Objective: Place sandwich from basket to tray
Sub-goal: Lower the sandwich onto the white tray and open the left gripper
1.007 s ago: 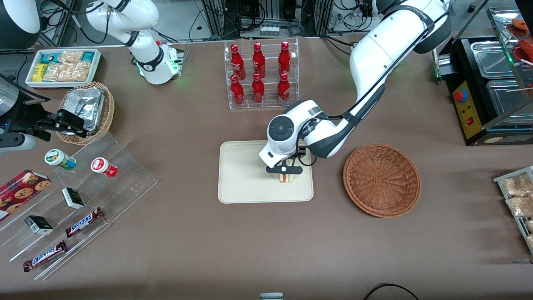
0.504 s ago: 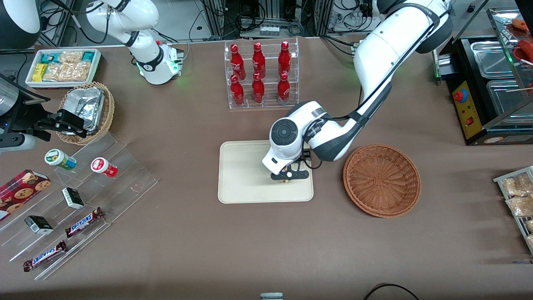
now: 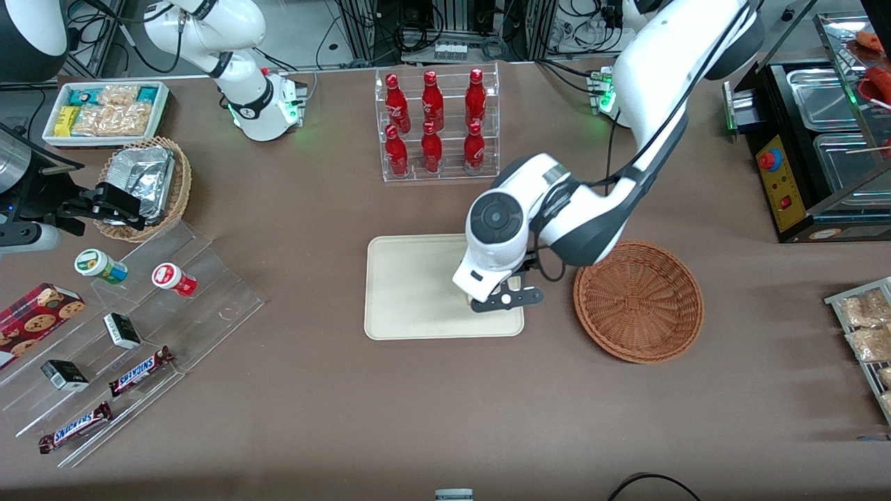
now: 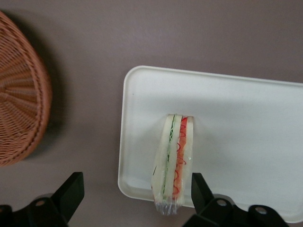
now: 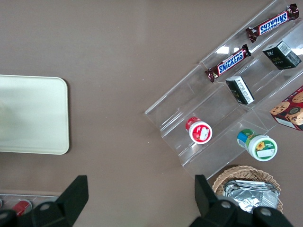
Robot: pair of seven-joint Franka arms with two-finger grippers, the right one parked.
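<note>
The sandwich (image 4: 174, 156), a wedge of white bread with green and red layers in clear film, stands on its edge on the cream tray (image 4: 246, 113), close to the tray's rim. My left gripper (image 4: 136, 194) is open and empty above it, one finger (image 4: 71, 191) over the bare table and the other finger (image 4: 201, 188) beside the sandwich. In the front view the gripper (image 3: 506, 300) hangs over the tray (image 3: 411, 292) at the end nearest the reddish-brown basket (image 3: 638, 300), and the wrist hides the sandwich. The basket (image 4: 19, 123) is empty.
A clear rack of red bottles (image 3: 435, 125) stands farther from the front camera than the tray. Toward the parked arm's end are a stepped acrylic shelf with candy bars (image 3: 139, 327), a tan basket with foil (image 3: 143, 184) and a white bin of snacks (image 3: 104, 111).
The gripper has let go of the sandwich, leaving it on the tray, and has risen and shifted toward the basket.
</note>
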